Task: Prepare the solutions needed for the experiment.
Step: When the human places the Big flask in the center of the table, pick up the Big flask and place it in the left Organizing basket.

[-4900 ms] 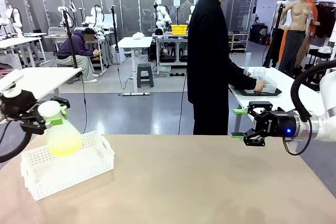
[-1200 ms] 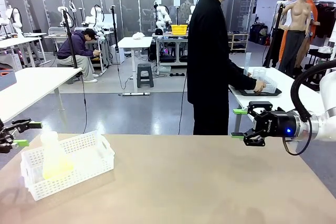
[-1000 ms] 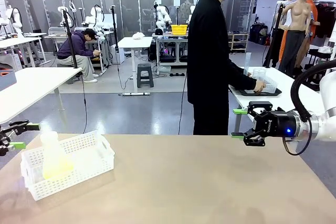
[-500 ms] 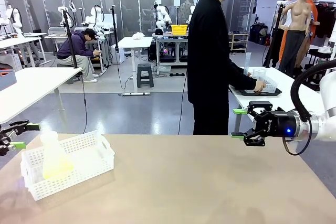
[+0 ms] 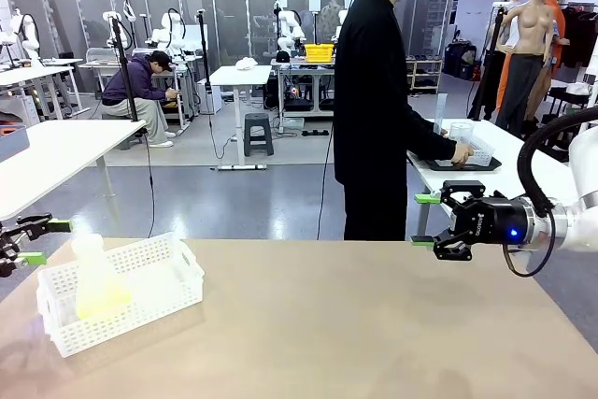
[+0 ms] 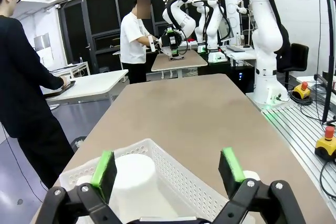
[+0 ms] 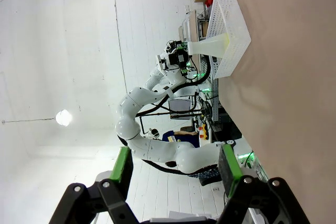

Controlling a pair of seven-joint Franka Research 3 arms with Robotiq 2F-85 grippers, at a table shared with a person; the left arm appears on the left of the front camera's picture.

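Jaws on both grippers stand apart and hold nothing.

Front view: the left gripper [image 5: 33,241] waits at the table's left edge, just beside the basket [image 5: 140,306]. A flask [image 5: 96,280] stands upright in the basket's left part, with the yellow-green solution [image 5: 101,303] low in its wide bottom. The flask's neck points straight up. The right gripper [image 5: 427,221] hangs far off on the other side, near the person [image 5: 378,100], who faces another table.

Left wrist view: the left gripper [image 6: 168,168] looks over the basket [image 6: 178,177]. The flask's white top [image 6: 134,169] sits close below, between the green pads but nearer one of them.

Right wrist view: the right gripper [image 7: 174,166] sees the basket [image 7: 231,30] and flask [image 7: 207,46] far across the bare table.

I think the left arm is much nearer to the flask, so it is the one that has just set it down.
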